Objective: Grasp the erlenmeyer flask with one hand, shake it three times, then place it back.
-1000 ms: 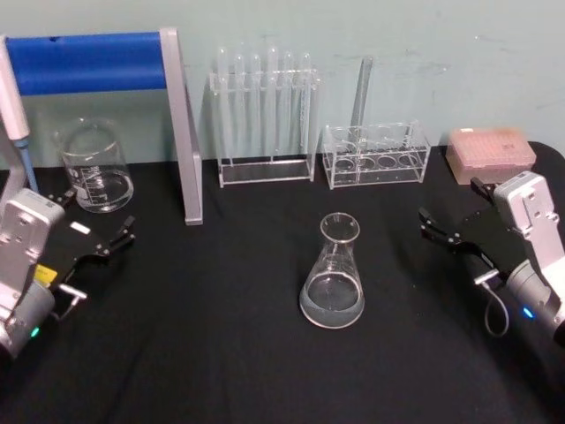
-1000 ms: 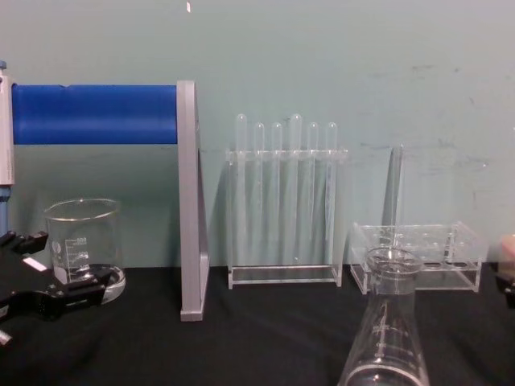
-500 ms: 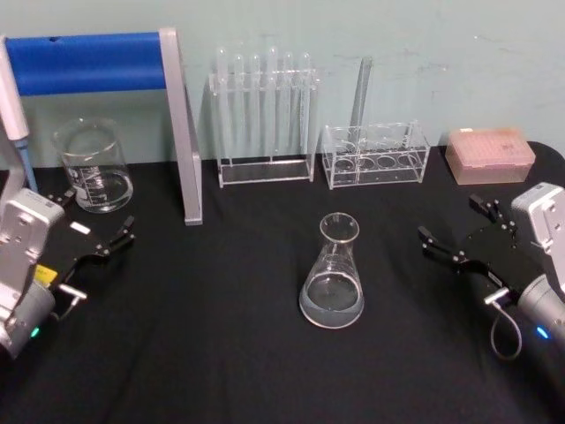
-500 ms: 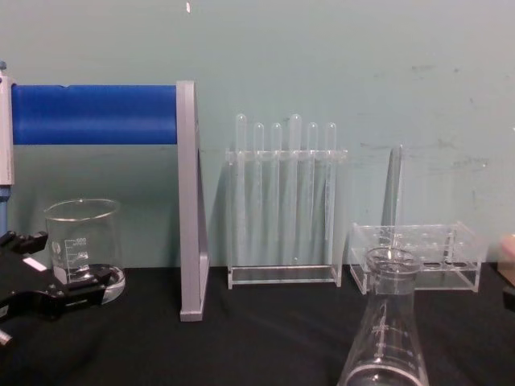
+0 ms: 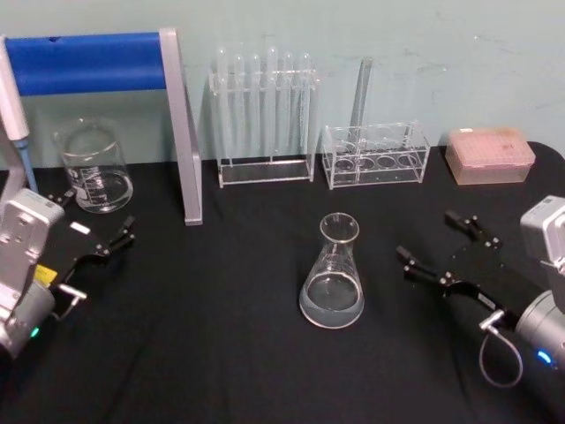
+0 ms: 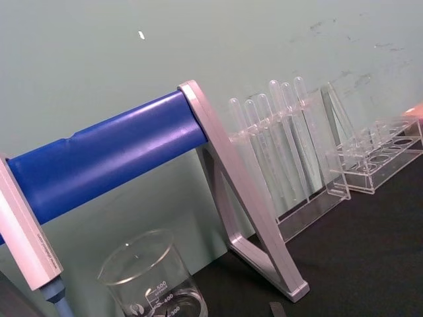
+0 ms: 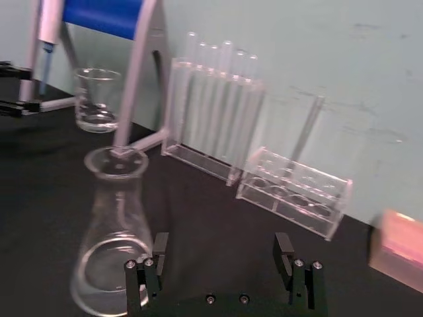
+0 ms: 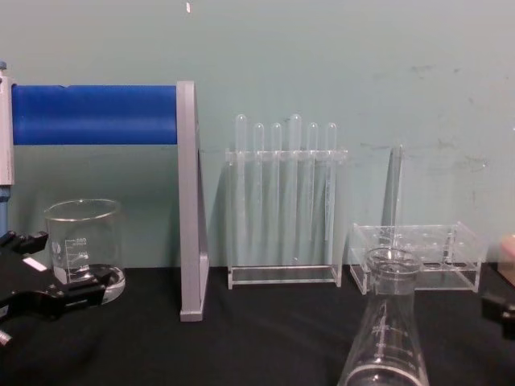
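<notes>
The erlenmeyer flask (image 5: 333,276) stands upright on the black table, a little right of centre, with clear liquid in its base. My right gripper (image 5: 433,238) is open to the flask's right, a short gap away, its fingers pointing toward it. From the right wrist, the flask (image 7: 111,238) sits just beyond one finger (image 7: 158,247) of the open gripper (image 7: 221,246), outside the gap between the fingers. The chest view has the flask (image 8: 385,338) low at the right and a right fingertip (image 8: 499,310) at the edge. My left gripper (image 5: 95,216) rests open at the far left, beside the beaker.
A glass beaker (image 5: 93,168) and a blue-barred grey stand (image 5: 181,132) hung with a pipette (image 5: 13,106) are at the back left. A test tube rack (image 5: 265,115), a low clear rack (image 5: 375,155) and a pink tip box (image 5: 490,155) line the back.
My right gripper has moved left toward the flask, staying open. The flask and the left arm have not moved.
</notes>
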Robot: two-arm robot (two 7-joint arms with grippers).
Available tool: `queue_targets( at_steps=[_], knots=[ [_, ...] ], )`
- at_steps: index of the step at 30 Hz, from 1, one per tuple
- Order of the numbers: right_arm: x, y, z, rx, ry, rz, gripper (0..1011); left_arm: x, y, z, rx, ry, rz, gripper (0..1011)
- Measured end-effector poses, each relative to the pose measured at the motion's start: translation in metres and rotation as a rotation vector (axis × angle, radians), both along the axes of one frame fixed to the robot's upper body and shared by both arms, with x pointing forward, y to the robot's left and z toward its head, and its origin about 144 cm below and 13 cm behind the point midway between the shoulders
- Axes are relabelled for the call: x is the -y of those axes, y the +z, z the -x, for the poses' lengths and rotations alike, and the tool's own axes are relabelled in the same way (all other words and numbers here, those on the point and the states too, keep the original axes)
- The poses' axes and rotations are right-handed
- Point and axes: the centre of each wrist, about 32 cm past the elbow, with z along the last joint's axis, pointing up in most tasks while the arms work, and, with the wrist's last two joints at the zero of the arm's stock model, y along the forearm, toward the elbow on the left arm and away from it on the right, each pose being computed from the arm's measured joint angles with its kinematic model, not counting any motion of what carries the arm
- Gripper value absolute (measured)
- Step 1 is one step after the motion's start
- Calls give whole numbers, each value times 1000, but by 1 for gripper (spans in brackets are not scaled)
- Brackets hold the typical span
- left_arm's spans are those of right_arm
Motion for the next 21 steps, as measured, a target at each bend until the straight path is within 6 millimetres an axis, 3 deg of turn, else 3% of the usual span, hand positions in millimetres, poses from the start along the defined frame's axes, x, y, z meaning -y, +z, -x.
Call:
queue_targets(
  at_steps=[21],
  knots=[
    [-24,-1,-4,-87,159,-103,1000,0,0,0,0,0,0,1001]
  ],
)
